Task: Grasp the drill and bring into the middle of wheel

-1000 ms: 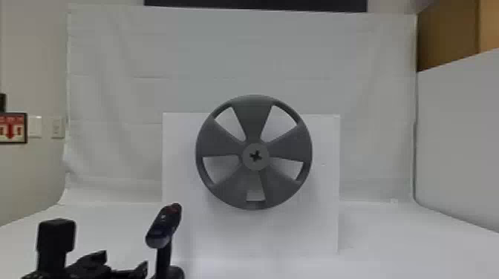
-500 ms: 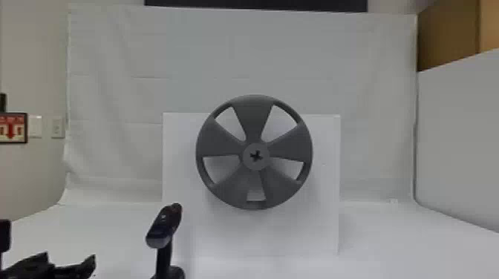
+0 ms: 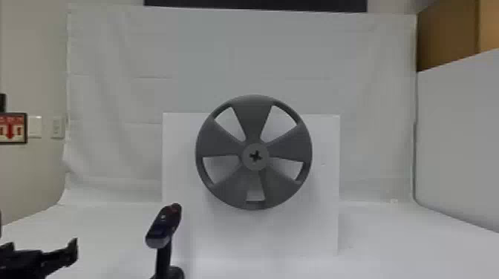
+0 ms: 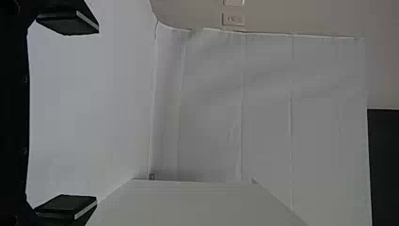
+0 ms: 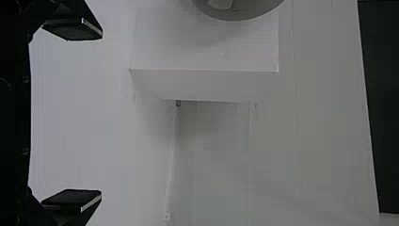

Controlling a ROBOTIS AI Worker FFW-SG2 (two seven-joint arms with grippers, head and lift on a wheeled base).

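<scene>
- Jaws spread wide, we have our left gripper (image 3: 40,256) at the lower left of the head view, released, with white table between its two black fingers (image 4: 68,21) in the left wrist view.
- Our right gripper (image 5: 73,115) is released too; in the right wrist view we see its jaws well apart, table surface between them.
- We see the drill (image 3: 163,230) standing upright on the table (image 3: 100,237), to the right of our left gripper and apart from it; the foot of the drill runs into the head view's bottom edge.
- Ahead of us is the grey wheel (image 3: 253,118), facing us upright at the front of a white box (image 3: 297,230), above and to the right of the drill.
- We can make out five broad spokes and a star-shaped hole in the hub (image 3: 247,163).
- Behind it we have a white cloth (image 3: 241,52) hanging.
</scene>
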